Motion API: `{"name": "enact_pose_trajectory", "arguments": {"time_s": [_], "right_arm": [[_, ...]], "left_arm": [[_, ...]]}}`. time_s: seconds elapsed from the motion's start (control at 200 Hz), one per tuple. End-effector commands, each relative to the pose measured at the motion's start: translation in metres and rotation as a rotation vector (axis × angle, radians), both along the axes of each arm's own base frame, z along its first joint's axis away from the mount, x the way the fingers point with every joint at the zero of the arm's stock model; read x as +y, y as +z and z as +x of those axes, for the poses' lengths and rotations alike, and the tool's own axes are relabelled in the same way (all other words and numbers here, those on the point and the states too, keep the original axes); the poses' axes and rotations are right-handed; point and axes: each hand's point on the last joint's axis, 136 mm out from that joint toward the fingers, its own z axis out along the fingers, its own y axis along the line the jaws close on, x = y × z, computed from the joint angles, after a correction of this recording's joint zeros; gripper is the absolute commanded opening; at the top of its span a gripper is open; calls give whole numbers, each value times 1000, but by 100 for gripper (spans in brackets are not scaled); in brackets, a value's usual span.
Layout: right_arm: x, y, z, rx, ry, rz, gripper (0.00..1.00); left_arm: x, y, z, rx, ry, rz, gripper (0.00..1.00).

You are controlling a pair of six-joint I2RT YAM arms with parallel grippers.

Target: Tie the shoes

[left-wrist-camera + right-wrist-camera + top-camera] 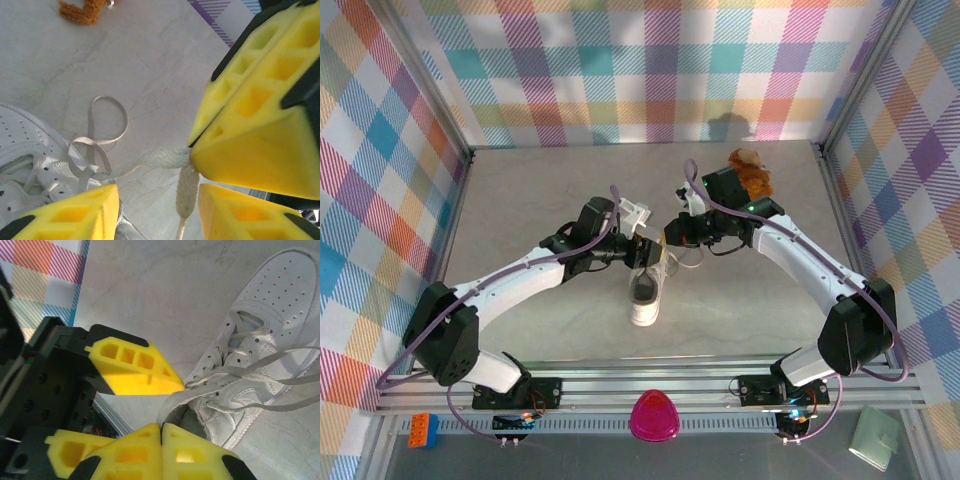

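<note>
The white sneaker lies mid-table, toe toward the back, with its laces loose. My right gripper is above the toe end. In the right wrist view it is shut on a flat white lace that runs back to the shoe. My left gripper meets it from the left. In the left wrist view it is open, and the lace's hanging end dangles between the fingers, just clear of the right one. A loose lace loop rests on the table beside the shoe.
A brown-and-white plush toy sits at the back right, behind the right arm. A pink dome, an orange block and a pale card lie on the front rail. Plaid walls close in the left, back and right sides.
</note>
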Motion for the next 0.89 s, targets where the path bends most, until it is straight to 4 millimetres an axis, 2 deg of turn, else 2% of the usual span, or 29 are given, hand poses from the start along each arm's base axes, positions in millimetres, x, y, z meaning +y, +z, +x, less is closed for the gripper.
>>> {"name": "enact_pose_trajectory", "arguments": {"time_s": [0.0,0.09,0.195,0.24,0.295,0.36,0.44,0.52,0.56,0.625,0.71,0.89], "right_arm": [[1,25,6,-41,-24,44,0],[2,24,6,-36,-24,49,0],[1,22,6,-34,-23,43,0],[0,22,5,-41,-21,35,8],[-5,24,5,-64,-26,9,18],[-16,27,8,-99,-48,-34,35],[-32,31,13,-118,-83,-62,45],[-52,25,21,-119,-146,-116,55],[-64,17,26,-113,-181,-162,58],[-82,-7,35,-81,-234,-250,59],[-97,-40,43,-26,-265,-361,59],[-110,-113,58,102,-270,-550,59]], "left_arm": [[-14,16,4,-62,-40,-36,45],[-16,15,5,-60,-41,-40,40],[-14,20,7,-77,-22,-39,8],[-9,22,10,-85,0,-32,0],[-3,24,13,-90,25,-30,0],[7,27,16,-80,53,-41,0],[20,29,19,-66,79,-54,0],[30,34,20,-70,93,-59,0],[35,35,20,-68,100,-58,0],[41,40,19,-74,105,-60,0],[46,44,19,-76,109,-61,0],[57,58,17,-103,119,-47,0]]}}
